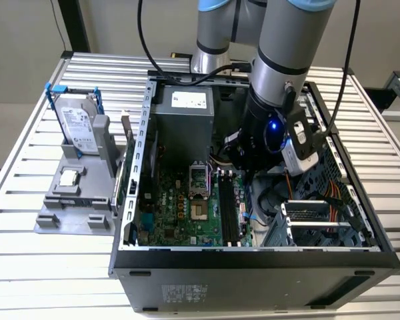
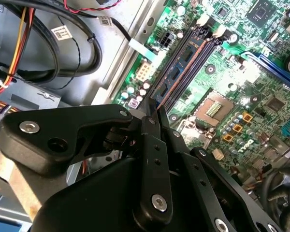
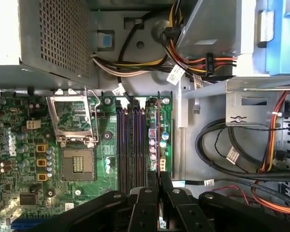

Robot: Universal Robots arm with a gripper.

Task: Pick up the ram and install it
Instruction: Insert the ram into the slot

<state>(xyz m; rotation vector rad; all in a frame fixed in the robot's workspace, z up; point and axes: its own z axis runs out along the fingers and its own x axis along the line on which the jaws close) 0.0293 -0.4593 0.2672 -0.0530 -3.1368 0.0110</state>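
The gripper (image 3: 159,181) hangs inside the computer case (image 1: 253,257). Its fingers are pressed together on the ram (image 3: 159,145), a thin stick. In the first wrist view the ram points to 12 o'clock, in line with the slots (image 3: 133,145) just beside it.

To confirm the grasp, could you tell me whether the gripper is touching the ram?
Touching: in the second wrist view, the near end of the ram sits pinched between the closed fingertips of the gripper, with no gap visible.
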